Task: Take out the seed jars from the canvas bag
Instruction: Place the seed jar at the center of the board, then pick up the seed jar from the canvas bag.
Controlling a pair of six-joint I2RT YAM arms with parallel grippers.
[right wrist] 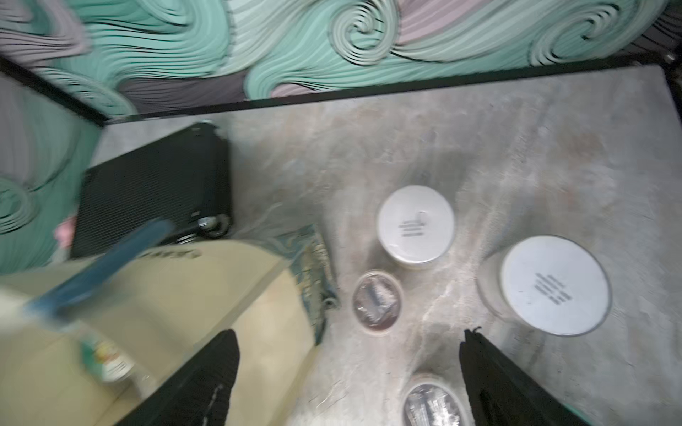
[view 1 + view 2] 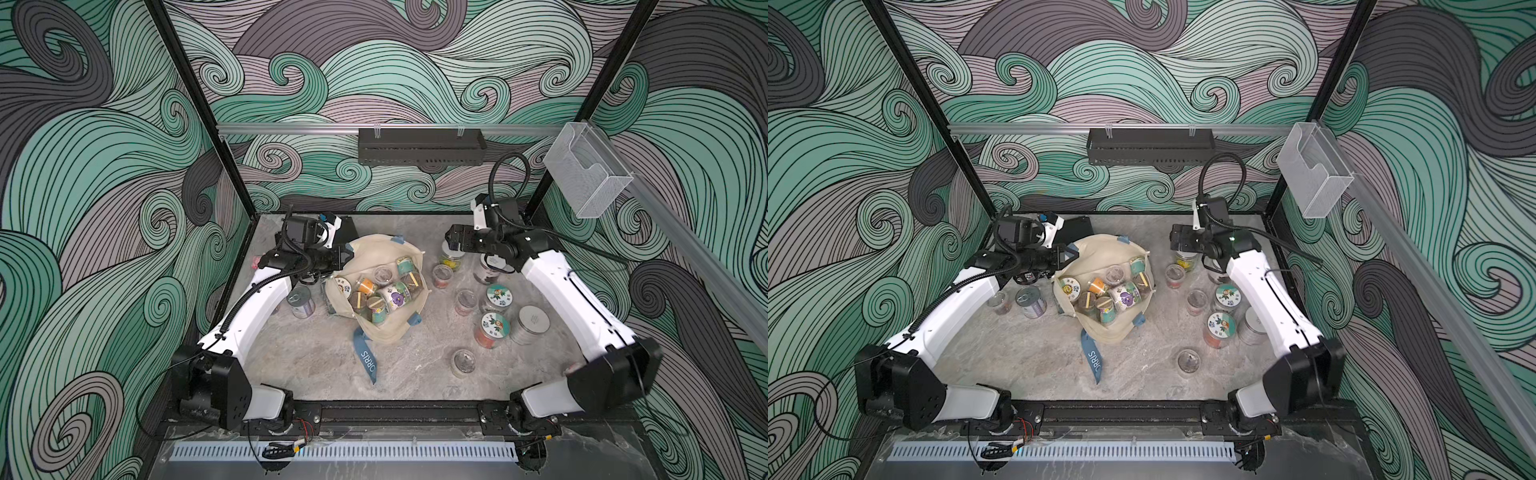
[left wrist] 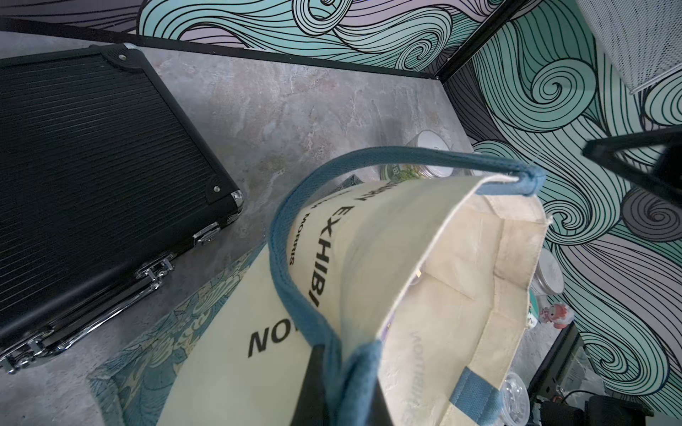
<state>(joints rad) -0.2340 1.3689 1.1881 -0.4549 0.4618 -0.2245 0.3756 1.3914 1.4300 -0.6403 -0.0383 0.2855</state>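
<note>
The canvas bag (image 2: 390, 332) (image 2: 1113, 332) lies in the middle of the table with its mouth held up and open. My left gripper (image 2: 343, 257) (image 3: 343, 387) is shut on the bag's rim where the blue strap (image 3: 291, 228) joins. Several seed jars (image 2: 390, 295) (image 2: 1121, 297) lie jumbled inside. More seed jars (image 2: 492, 328) stand on the table to the right of the bag. My right gripper (image 2: 451, 241) (image 1: 347, 339) hangs open and empty above the far ones, over bare table between two small clear-lidded jars (image 1: 376, 302) and beside two white-lidded jars (image 1: 415, 225).
A flat black ribbed case (image 3: 92, 166) (image 1: 155, 184) lies at the back left, behind the bag. A silver-lidded can (image 2: 300, 301) stands under my left arm. A pink toy (image 3: 555, 313) sits by the left wall. A loose blue strap (image 2: 365, 357) trails toward the table's front.
</note>
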